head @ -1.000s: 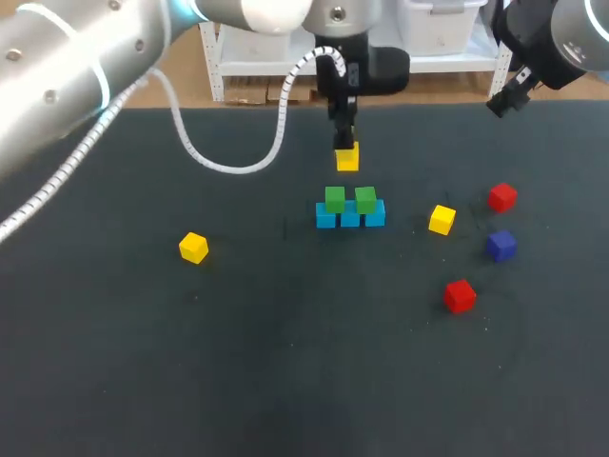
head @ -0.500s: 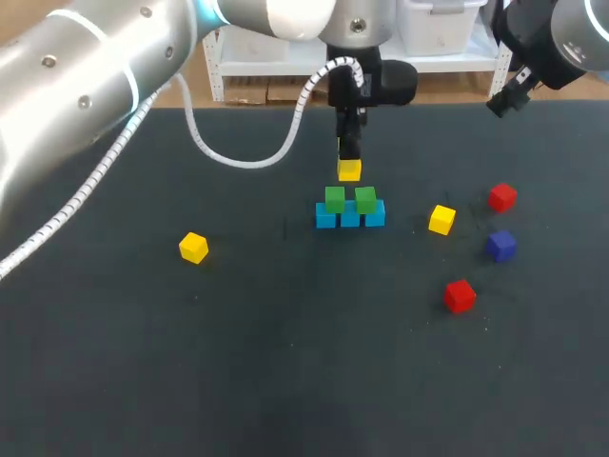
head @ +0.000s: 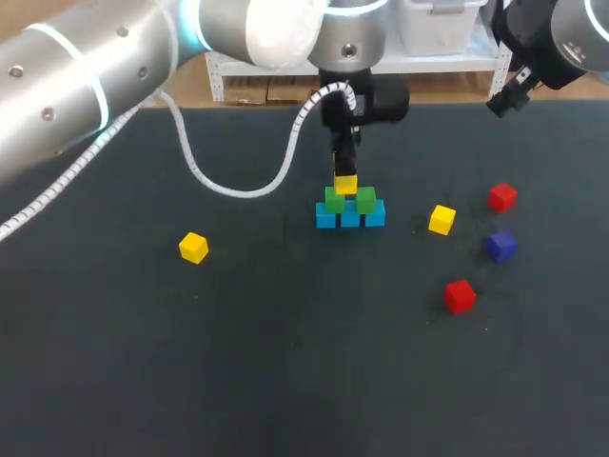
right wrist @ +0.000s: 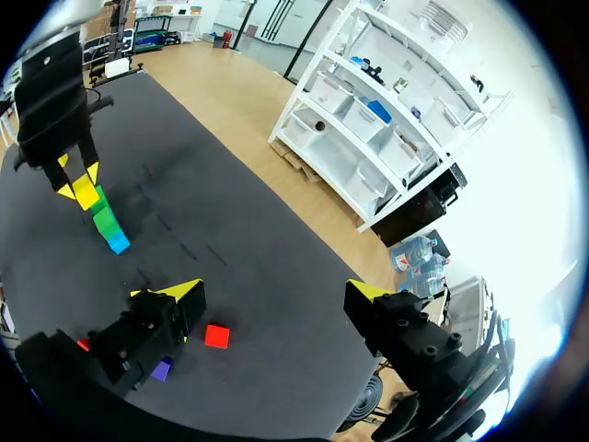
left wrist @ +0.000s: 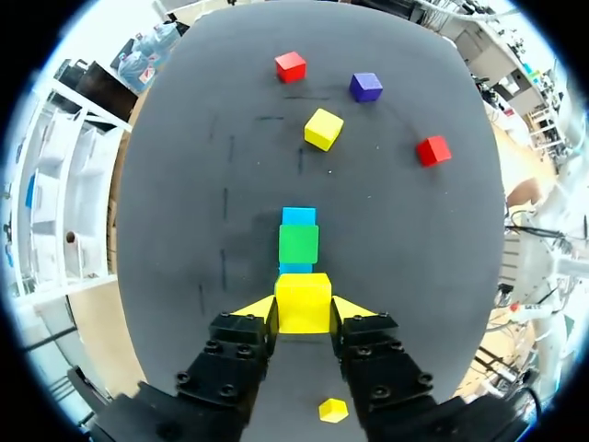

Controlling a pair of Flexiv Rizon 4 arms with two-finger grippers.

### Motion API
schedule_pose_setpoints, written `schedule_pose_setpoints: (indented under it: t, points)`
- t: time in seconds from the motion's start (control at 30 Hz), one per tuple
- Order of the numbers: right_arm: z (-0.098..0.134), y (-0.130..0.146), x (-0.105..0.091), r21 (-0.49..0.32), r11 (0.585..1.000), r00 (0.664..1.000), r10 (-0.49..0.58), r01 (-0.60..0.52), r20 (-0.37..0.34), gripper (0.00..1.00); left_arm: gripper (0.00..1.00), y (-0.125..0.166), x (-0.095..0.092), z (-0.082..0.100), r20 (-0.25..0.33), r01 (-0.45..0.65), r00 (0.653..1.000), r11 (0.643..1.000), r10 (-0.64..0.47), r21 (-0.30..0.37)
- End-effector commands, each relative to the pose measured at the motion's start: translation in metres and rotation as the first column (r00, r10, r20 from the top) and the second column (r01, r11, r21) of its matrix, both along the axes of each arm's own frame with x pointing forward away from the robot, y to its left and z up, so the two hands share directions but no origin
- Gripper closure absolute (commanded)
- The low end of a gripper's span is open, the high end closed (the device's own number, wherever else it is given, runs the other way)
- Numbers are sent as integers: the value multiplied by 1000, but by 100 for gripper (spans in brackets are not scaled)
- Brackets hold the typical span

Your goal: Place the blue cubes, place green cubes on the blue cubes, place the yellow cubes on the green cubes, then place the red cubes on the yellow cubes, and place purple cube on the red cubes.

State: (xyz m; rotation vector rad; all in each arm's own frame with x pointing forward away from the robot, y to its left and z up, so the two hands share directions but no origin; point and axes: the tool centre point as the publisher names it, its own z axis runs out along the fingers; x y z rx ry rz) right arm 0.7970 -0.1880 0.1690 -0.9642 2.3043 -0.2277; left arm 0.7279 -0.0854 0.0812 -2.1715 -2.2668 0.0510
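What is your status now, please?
Left jaws shut on yellow cube, on or just above green cubes. Right jaws open, empty, far aside. Nothing in the way.

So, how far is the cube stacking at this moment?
Done: three blue cubes in a row, two green cubes on them. In hand: the left pincer is shut on a yellow cube right at the greens' top. Left: two yellow cubes, two red cubes and the purple cube lie loose.

No text, label, brand mark, number or sign can be read in any view.
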Motion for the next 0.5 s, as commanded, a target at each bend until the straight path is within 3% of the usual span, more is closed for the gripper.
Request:
schedule_pose_setpoints:
  t: [0.03, 0.23, 0.5]
  points:
    - [-1, 0, -1, -1, 1000, 1000, -3, 3, 6, 0, 100, 6, -4, -3, 112, 29, 993, 999, -26, -32]
    - [-1, 0, -1, -1, 1000, 1000, -3, 3, 6, 0, 100, 1, 0, 0, 130, 78, 989, 996, -72, -40]
    - [-1, 0, -1, -1, 1000, 1000, -3, 3, 6, 0, 100, -7, 2, -5, 95, 115, 989, 993, -112, -22]
